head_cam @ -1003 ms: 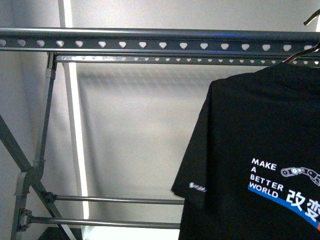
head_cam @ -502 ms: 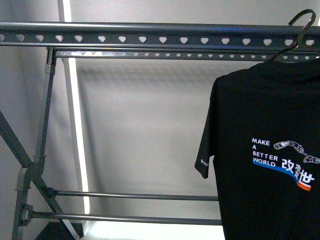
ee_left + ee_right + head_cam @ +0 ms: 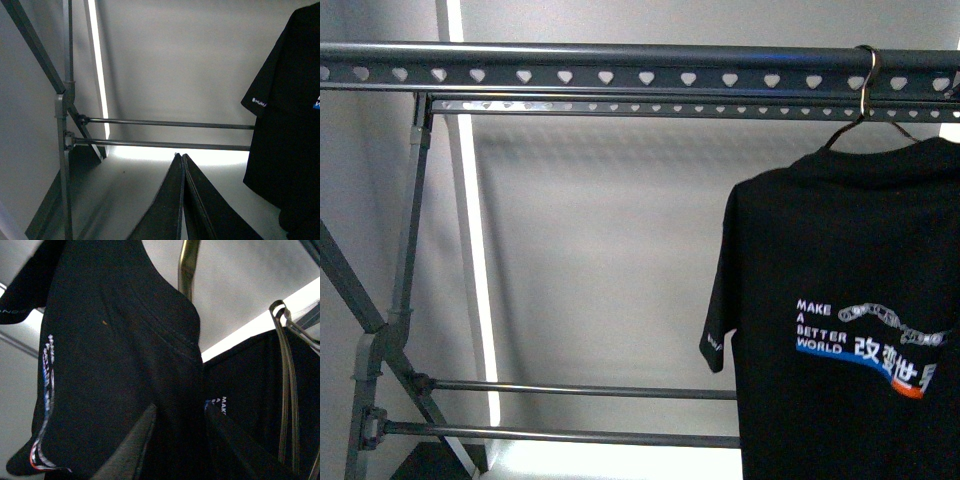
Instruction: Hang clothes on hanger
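Note:
The clothes (image 3: 840, 300), a black T-shirt printed "MAKE A BETTER WORLD", hang at the right of the front view from a thin wire hook (image 3: 865, 85). That hook is looped over the top rail of the hanger (image 3: 620, 75), a dark grey rack with a row of heart-shaped holes. In the right wrist view my right gripper (image 3: 180, 412) is shut on the clothes (image 3: 115, 365), with black fabric pinched between its fingers. My left gripper (image 3: 180, 156) is shut and holds nothing, low and to the left of the clothes (image 3: 290, 100). Neither gripper shows in the front view.
The rack's second holed rail (image 3: 620, 108) runs just behind the top one. Two thin cross bars (image 3: 580, 390) and slanted legs (image 3: 380, 340) stand lower left. More wire hooks (image 3: 287, 380) and another black printed garment (image 3: 240, 390) hang beside the held shirt. A pale wall lies behind.
The T-shirt and its wire hook have shifted left; the hook, earlier raised at the right edge, now sits looped over the top rail, and the shirt hangs a little lower.

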Controlling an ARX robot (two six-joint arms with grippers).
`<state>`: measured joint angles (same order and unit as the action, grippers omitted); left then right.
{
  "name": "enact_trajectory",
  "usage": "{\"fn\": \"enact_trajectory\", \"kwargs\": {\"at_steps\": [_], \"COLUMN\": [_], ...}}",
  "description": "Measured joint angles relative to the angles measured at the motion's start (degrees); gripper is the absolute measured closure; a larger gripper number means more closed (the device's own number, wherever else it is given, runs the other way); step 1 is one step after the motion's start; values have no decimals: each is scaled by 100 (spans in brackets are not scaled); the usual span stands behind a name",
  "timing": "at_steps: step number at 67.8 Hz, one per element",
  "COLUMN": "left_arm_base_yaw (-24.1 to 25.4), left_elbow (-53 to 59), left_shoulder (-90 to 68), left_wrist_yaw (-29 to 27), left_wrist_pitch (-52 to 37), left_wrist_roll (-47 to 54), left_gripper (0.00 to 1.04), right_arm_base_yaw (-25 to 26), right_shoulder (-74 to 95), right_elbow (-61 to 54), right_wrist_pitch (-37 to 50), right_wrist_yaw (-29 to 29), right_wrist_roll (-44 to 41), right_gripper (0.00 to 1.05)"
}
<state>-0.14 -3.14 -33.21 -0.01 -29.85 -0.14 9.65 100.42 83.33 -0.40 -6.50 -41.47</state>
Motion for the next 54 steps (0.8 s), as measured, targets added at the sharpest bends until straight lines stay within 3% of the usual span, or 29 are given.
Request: {"fn": "enact_trajectory", "kwargs": {"at_steps": [9, 22, 32, 47, 54], "left_arm_base_yaw": [0, 0, 0, 0, 0], "left_elbow": [210, 210, 210, 210, 210], "left_shoulder": [378, 951, 1335, 1851, 2048], "left_wrist_yaw": [4, -2, -2, -2, -4], "left_wrist_pitch": [85, 597, 966, 1482, 1685], "left_wrist_roll": [0, 2, 2, 0, 0], "left_gripper": [101, 101, 101, 101, 101], "right_arm_base_yaw": [81, 413, 664, 597, 127], "right_shoulder": [-1154, -3281, -5060, -7495, -8334], "right_elbow": [-1290, -3211, -5042, -7392, -7910], "right_wrist_pitch": [1023, 1556, 1755, 1475, 1220], "right_wrist_yaw": [-625, -1499, -1908, -1950, -553], "right_wrist_roll": [1274, 3032, 4214, 4656, 4345], "right_gripper": [39, 6, 7, 7, 26]}}
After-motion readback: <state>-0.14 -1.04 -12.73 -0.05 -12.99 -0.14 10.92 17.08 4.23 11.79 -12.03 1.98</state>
